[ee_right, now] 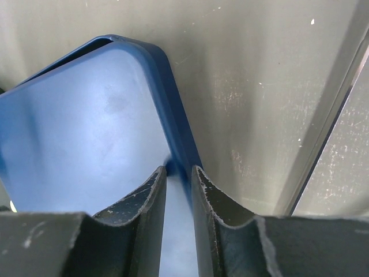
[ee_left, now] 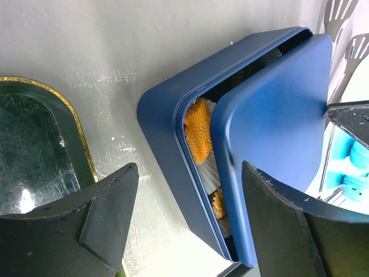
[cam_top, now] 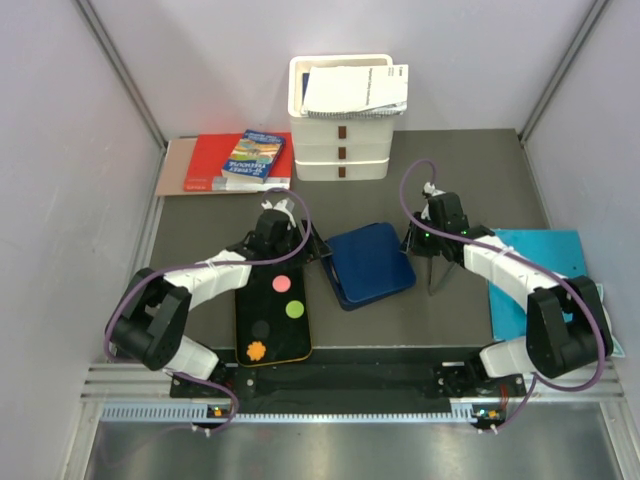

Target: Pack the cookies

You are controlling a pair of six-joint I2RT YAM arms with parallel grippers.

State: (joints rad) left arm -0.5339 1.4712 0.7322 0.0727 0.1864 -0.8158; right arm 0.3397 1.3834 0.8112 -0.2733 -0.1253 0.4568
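Note:
A dark blue box [cam_top: 345, 292] lies mid-table with its blue lid [cam_top: 370, 258] resting askew on it. In the left wrist view the lid [ee_left: 277, 109] leaves a gap over the box [ee_left: 164, 121], showing orange cookies [ee_left: 198, 135] in white pleated cups. A pink cookie [cam_top: 282, 284], a green cookie [cam_top: 295, 310], a black cookie [cam_top: 261, 328] and an orange cookie [cam_top: 257, 350] lie on a black tray [cam_top: 245, 305]. My left gripper [cam_top: 315, 248] [ee_left: 190, 196] is open, straddling the box's left wall. My right gripper [cam_top: 410, 242] [ee_right: 179, 173] is slightly open at the lid's right edge [ee_right: 86, 127].
The tray's gold rim [ee_left: 75, 138] lies just left of the box. Stacked white containers [cam_top: 340, 140] with a notebook stand at the back. Books [cam_top: 240, 160] lie back left. A cyan sheet [cam_top: 540, 270] lies right. A thin dark tool [cam_top: 433, 275] stands by the right gripper.

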